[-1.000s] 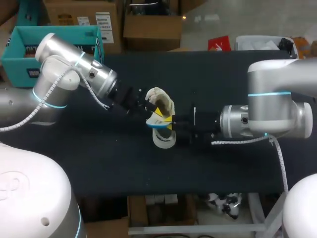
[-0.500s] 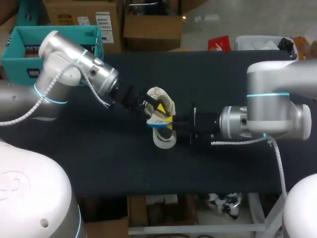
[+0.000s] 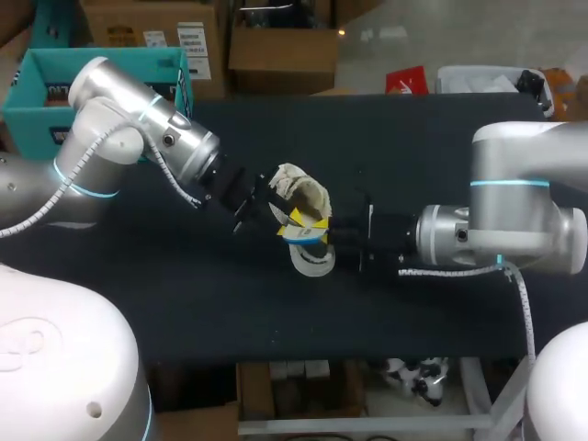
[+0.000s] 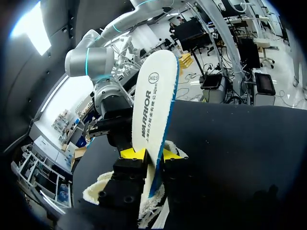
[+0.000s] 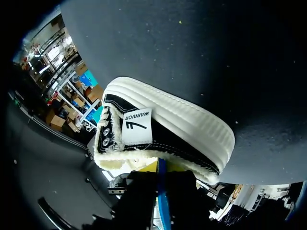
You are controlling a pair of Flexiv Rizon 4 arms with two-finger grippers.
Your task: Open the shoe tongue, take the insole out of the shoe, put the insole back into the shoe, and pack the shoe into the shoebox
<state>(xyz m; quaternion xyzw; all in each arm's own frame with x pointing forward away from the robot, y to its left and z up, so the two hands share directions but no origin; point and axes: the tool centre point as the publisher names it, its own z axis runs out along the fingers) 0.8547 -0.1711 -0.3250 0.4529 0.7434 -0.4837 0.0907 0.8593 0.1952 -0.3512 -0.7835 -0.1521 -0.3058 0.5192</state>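
- The black table (image 3: 441, 138) is under everything.
- The left arm (image 3: 138, 119) comes in from the left side. It bends at the elbow and slants down toward the middle of the table.
- The right arm (image 3: 514, 211) comes in from the right side. Its last part lies almost flat and points left, straight at the shoe.
- The shoe (image 3: 301, 191) is in the middle of the table, between the two arms. It is black with a white sole and fluffy cream lining. In the right wrist view it (image 5: 163, 129) lies on its side, just ahead of that gripper.
- The insole (image 3: 312, 259) is white with a blue edge. It sticks out of the shoe.
- The left gripper (image 4: 149, 154) is closing on the insole (image 4: 153, 105) from both sides. One yellow fingertip (image 4: 132, 153) is at each face, and the insole stands up tall between them.
- The right gripper (image 3: 333, 234) is right up against the shoe's fluffy opening. It holds the insole, whose blue edge shows between its fingers.
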